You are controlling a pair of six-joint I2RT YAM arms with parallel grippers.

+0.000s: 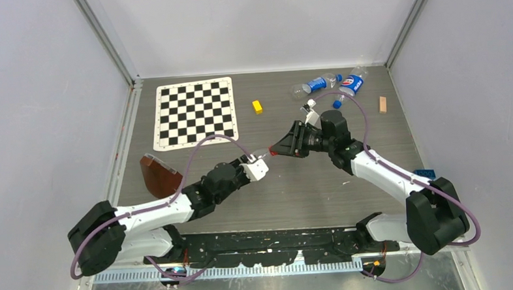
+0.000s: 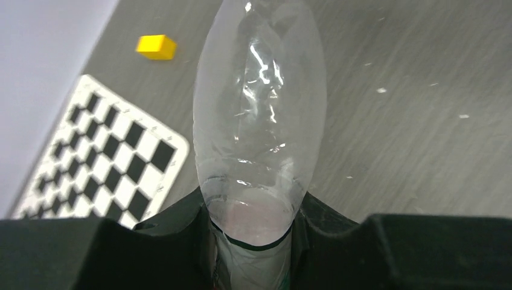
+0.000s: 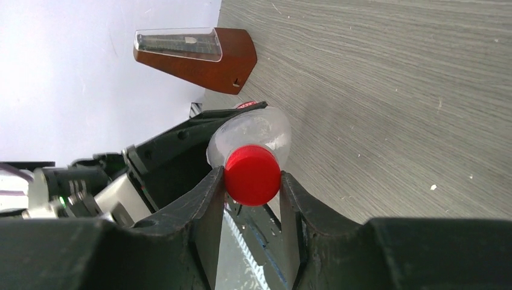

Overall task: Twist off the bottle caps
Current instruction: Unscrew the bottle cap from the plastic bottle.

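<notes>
Firmly, left gripper [image 2: 253, 208] jaws clasp the clear bottle [image 2: 259, 109]; right gripper [image 3: 252, 181] jaws pinch its red cap [image 3: 252, 172] between them.

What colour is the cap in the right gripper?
The cap is red, clearest in the right wrist view.

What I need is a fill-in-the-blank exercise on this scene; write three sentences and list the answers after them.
1. The right end effector is shut on a ____ cap.
2. The left end effector grips the clear bottle; the small block beyond it is ____.
3. Two more bottles lie far back on the table, both with ____ labels.
Missing words: red; yellow; blue.
</notes>
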